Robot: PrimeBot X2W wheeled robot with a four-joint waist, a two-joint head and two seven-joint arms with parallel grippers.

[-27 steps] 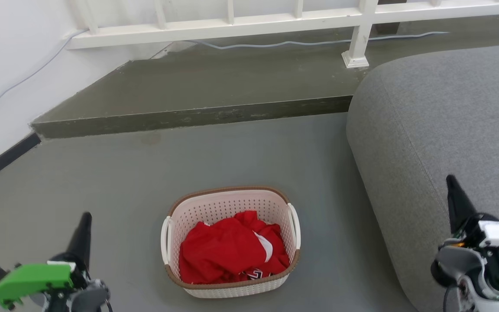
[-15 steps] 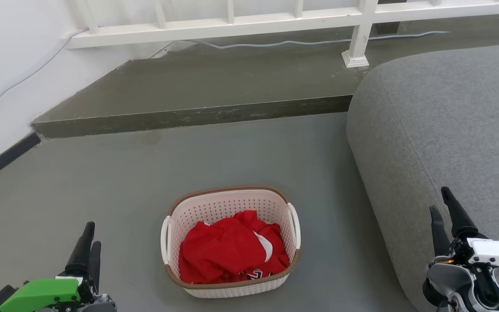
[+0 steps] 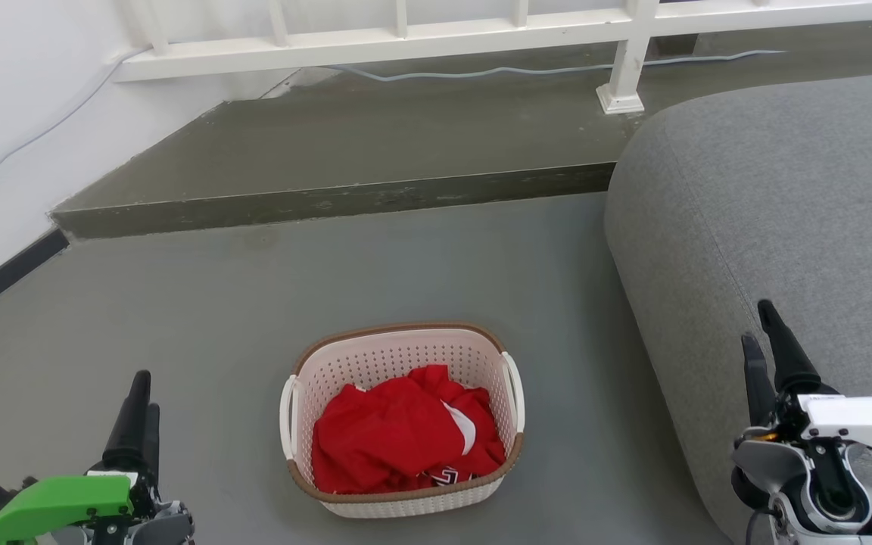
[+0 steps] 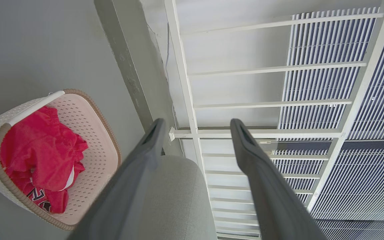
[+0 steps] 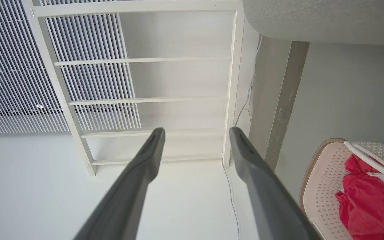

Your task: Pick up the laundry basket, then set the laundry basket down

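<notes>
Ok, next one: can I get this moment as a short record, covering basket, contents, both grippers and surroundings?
basket: laundry basket upright on the grey floor, untouched
contents: red garment, crumpled
left gripper: open, empty, left of the basket, apart from it
right gripper: open, empty, right of the basket, by the grey sofa
background: raised step, white railing

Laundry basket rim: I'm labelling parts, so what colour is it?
Brown, with a woven look. The laundry basket shows best in the head view.
</notes>
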